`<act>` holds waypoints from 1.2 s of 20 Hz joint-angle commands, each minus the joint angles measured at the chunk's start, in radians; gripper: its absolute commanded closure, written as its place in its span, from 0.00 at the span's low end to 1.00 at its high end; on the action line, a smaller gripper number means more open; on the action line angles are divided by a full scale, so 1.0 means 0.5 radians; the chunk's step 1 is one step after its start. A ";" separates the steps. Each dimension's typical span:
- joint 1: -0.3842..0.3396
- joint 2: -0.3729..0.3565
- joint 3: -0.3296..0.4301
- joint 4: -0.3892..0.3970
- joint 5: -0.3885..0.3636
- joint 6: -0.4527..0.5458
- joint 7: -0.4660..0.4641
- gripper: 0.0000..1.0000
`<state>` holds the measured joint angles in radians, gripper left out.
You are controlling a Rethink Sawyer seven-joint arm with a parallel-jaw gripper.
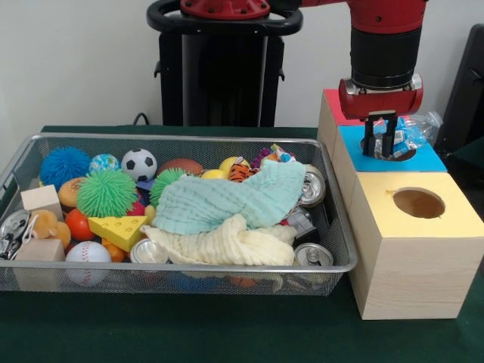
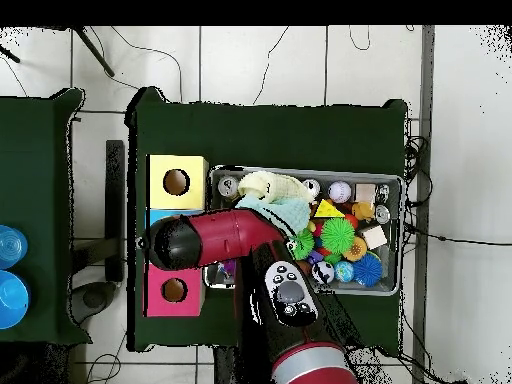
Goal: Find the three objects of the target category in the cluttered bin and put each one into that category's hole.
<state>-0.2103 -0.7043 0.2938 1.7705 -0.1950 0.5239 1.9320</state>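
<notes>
Bottle (image 1: 398, 138), clear plastic w/ blue-and-white label, sits crumpled in the gripper (image 1: 383, 146), right over the hole (image 1: 396, 153) of the blue-top box (image 1: 427, 159). Fingers are pinched narrow on it, black tips either side of the clear plastic, bottle hanging partly into the opening. Looks to me like the drop-in step, nearly done for this one.

Handling guess: thin-walled, v. light, probably empty. It dents under squeeze and is a bit slick, so I'd say grip the middle, across the label, not the cap end; too hard and it buckles and can pop out sideways.

Next to the blue-top box: yellow-top box (image 1: 420, 249) on the near side, touching it; red-top box (image 1: 333, 110) behind, mostly hidden by the arm. Wire basket (image 1: 339, 257) sits just beside the boxes, packed w/ balls, spiky toys, a cheese wedge (image 1: 117, 229), cans (image 1: 312, 255), and two cloths, mint (image 1: 227, 200) and cream (image 1: 223, 243), heaped on top. No other bottle showing in the basket; any left are likely under the cloths, can't tell. From overhead the arm covers most of the blue-top box.
</notes>
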 commanded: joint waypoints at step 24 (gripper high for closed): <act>-0.151 0.719 -0.232 -0.007 -0.290 -0.574 0.198 1.00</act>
<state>-0.2218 -0.7023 0.3059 1.7701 -0.1954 0.5332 1.9320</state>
